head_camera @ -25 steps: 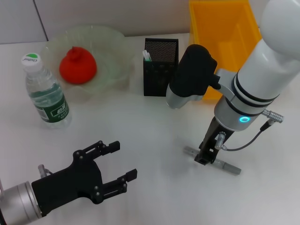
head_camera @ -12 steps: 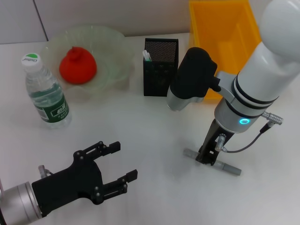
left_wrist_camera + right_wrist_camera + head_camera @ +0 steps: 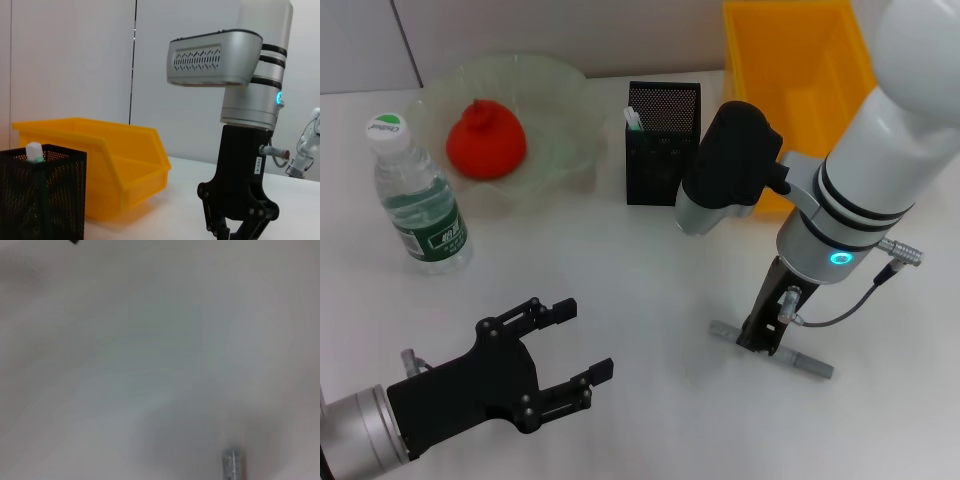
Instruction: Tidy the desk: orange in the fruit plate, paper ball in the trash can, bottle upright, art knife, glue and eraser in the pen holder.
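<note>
Near the right front of the white table (image 3: 650, 280), the glue (image 3: 802, 359) lies flat, a thin grey stick whose long axis runs from the table's middle toward the front right corner. My right fingers (image 3: 760, 337) stand straight down over its middle and are closed around it; both ends of the stick show to either side of them. The right wrist view shows only one end of the stick against the bare tabletop.

At the back right corner stands the yellow trash can (image 3: 798, 60); I cannot see anything in the part of it that shows. Just beside it, toward the middle of the back edge, is the black mesh pen holder (image 3: 662, 143), with a white-tipped item poking up at one corner. At the back left sits the pale-green fruit plate (image 3: 560, 120) with the orange (image 3: 486, 139) resting in it. The bottle (image 3: 417, 197) stands upright near the left edge, cap on, just in front of the plate.

My left fingers (image 3: 582, 350) hover low near the front left corner, spread wide and holding nothing.
</note>
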Controlling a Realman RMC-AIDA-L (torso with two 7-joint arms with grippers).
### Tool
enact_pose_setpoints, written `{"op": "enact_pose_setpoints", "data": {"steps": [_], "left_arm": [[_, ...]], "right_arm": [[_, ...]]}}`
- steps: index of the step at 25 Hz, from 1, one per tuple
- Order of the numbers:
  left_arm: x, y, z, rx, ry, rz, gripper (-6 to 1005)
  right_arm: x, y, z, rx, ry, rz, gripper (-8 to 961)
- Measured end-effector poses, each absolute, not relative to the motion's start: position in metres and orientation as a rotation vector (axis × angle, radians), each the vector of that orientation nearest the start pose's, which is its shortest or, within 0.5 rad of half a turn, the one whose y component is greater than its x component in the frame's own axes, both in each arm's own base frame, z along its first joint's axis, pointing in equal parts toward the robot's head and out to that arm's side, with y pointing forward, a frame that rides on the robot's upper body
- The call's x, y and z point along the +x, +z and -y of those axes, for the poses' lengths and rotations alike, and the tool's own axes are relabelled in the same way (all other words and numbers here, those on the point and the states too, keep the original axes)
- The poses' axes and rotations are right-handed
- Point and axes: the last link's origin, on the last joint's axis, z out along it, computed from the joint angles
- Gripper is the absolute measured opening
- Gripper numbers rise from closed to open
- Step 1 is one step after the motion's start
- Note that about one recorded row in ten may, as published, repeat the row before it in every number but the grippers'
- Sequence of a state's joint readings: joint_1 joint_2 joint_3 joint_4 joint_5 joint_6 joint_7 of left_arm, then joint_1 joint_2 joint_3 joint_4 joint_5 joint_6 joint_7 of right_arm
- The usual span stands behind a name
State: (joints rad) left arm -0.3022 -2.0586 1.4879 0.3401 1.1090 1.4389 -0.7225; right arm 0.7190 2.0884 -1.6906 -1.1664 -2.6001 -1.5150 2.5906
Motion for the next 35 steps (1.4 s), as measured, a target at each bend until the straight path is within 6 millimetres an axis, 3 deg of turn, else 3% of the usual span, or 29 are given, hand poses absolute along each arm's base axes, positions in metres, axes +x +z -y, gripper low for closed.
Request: {"op": "enact_pose_setpoints", "data": {"steps": [6,13,23,25,31,35], "left_arm": [[-0.284,-0.073,-0.242,-2.631,-0.920,0.334,773],[-0.284,-0.073,-0.242,-2.630,-0.925,0.335,773],[-0.284,-0.073,-0.242,-2.631,-0.926,0.334,773],[-0.283,-0.073,-0.242,-2.631,-0.926,0.334,773],[-0.283,-0.073,-0.242,-2.632,-0.926,0.333,773],[-0.284,-0.073,-0.242,-2.632,-0.925,0.334,773]], "right_arm": [[0.162,-0.052,-0.342,-2.760,-0.758,-0.744,105],[0.159,-0.025,-0.352,-2.753,-0.623,-0.842,77],[0.158,-0.039,-0.342,-2.797,-0.718,-0.750,62],[0.157,-0.043,-0.340,-2.797,-0.740,-0.728,215],[0.156,-0.048,-0.339,-2.790,-0.749,-0.703,452],[0.157,-0.050,-0.340,-2.788,-0.753,-0.700,472]]}}
